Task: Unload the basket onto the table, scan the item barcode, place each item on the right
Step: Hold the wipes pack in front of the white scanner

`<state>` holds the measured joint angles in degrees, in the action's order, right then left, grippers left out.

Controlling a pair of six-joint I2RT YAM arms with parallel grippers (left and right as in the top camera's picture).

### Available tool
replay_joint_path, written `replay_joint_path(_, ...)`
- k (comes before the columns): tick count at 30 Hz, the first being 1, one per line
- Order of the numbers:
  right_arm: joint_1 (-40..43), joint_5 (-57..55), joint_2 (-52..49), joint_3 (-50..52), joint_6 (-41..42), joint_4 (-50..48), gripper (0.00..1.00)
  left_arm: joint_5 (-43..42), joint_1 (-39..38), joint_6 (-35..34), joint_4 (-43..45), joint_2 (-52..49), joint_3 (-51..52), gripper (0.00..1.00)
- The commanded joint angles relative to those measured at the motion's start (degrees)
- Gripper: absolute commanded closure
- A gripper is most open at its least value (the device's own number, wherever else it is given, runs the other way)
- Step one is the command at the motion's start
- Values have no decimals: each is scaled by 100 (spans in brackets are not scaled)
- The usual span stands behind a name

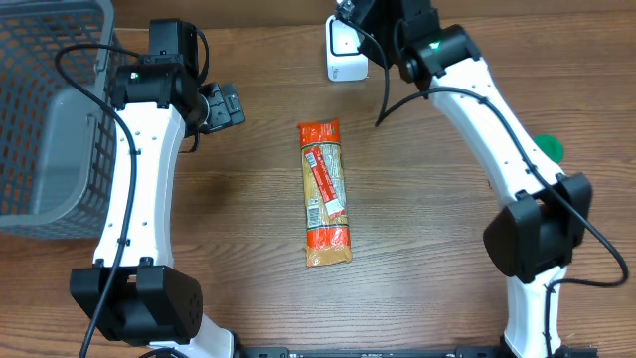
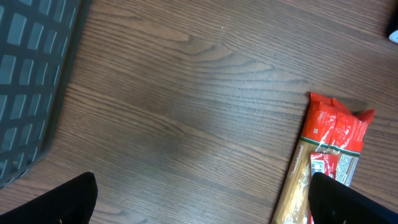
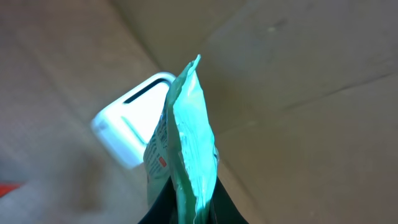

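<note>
Scanning: your right gripper (image 3: 181,210) pinches the teal pouch (image 3: 188,130) at the twelve-o'clock scanner (image 3: 121,124); left gripper (image 1: 225,104) gapes; next, likely present its barcode.

No text, brand, number or sign is legible in any view. The pasta packet (image 1: 326,194) (image 2: 329,134) carries white printed panels on its red and orange wrapper. In both the overhead view and the left wrist view this print shows only as fine lines and small blocks, and no single character can be made out. In the right wrist view, the green pouch (image 3: 186,143) shows a narrow strip of pale face with dark print and a small red mark near its left edge. That face is seen almost edge-on and blurred, so nothing on it reads. The white scanner (image 1: 345,52) shows a dark slot but no readable marking.
</note>
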<state>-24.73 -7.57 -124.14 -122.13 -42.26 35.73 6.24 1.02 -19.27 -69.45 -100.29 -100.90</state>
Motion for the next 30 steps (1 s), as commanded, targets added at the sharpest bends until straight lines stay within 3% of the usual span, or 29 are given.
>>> replay_joint_path(1, -72, -433, -212, -79, -22, -448, 96, 13, -20, 87, 4, 22, -46, 0)
replay_joint_path(18, -426, -1690, -1246, -79, -24, -2900, 96, 13, -28, 87, 4, 22, -46, 0)
replay_joint_path(30, -431, -1799, -1696, -79, -24, -3176, 96, 15, -28, 87, 4, 22, -46, 0)
